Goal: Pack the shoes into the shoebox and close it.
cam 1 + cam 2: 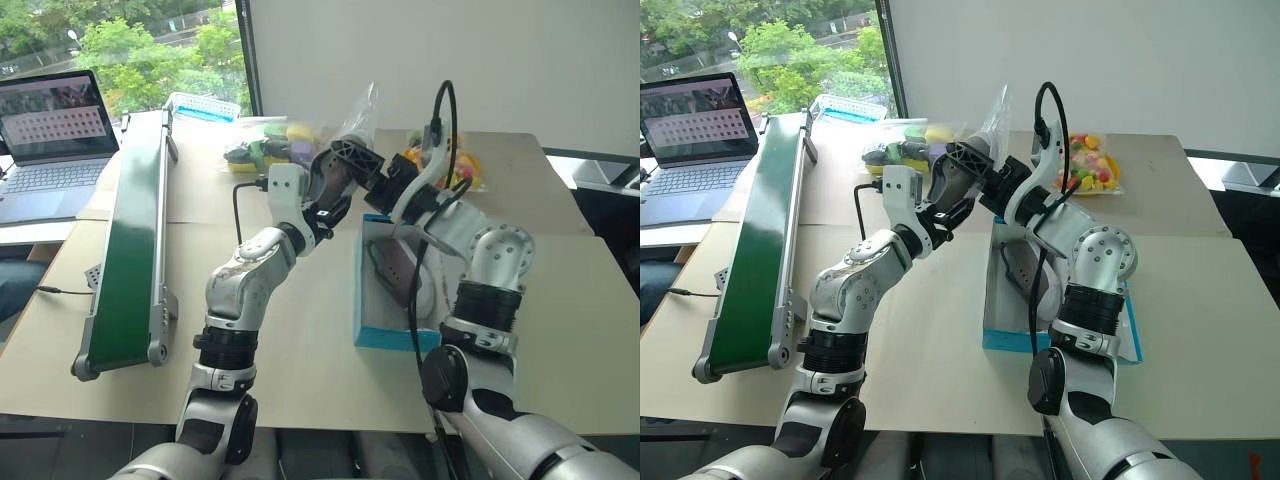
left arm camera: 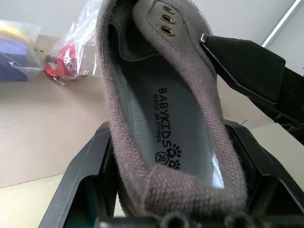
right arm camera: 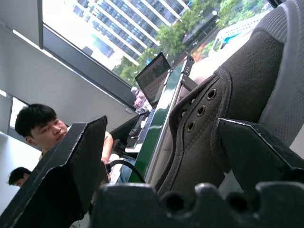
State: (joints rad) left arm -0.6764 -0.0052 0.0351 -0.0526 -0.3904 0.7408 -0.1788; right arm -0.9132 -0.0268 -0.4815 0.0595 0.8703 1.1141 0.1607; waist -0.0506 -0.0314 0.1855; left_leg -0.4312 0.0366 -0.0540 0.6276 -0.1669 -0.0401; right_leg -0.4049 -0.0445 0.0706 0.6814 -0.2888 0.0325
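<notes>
My left gripper is shut on the heel end of a grey-taupe shoe and holds it up in the air over the table, just beyond the far left corner of the shoebox. My right gripper is open and straddles the front of the same shoe. One of its fingers rests against the lace side; the other stands apart from the shoe. The cyan shoebox lies open on the table below my right arm, and the second shoe lies inside it, partly hidden by that arm.
A long green conveyor runs along the table's left side, with a laptop beyond it. Clear bags of small items and colourful toys lie at the far edge. A person sits past the conveyor.
</notes>
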